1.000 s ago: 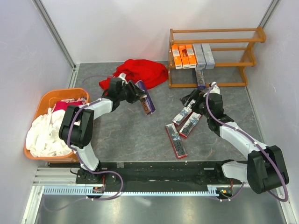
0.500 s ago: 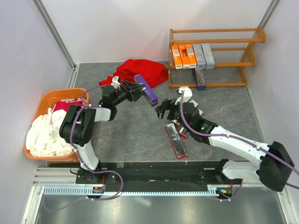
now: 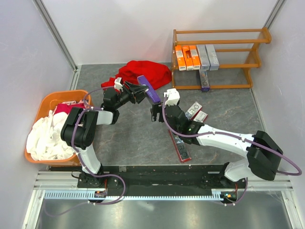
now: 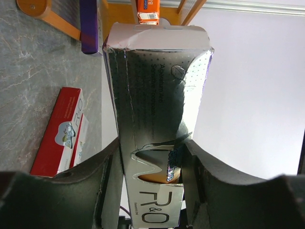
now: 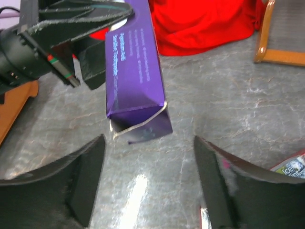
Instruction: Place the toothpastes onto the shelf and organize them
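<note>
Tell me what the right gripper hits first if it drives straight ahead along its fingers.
The purple toothpaste box held by the left gripper. Its free end hangs ahead of the right gripper, roughly centred between the open fingers. How far ahead is unclear.

Purple toothpaste box (image 5: 136, 90) is thin cardboard, glossy print on one face, mirror-like silver foil on another, end flap creased; red-edged toothpaste box (image 3: 179, 144) on the table is the same glossy card. Shelf (image 3: 222, 42) is smooth varnished orange-brown wood, red cloth (image 3: 145, 74) soft matt crumpled fabric, basket (image 3: 64, 93) smooth orange plastic holding matt white cloths (image 3: 45, 136). Table (image 3: 133, 138) is grey mottled stone-look with slight sheen; right gripper (image 5: 148, 143) fingers (image 5: 81, 181) are matt black plastic, faintly grainy.
</note>
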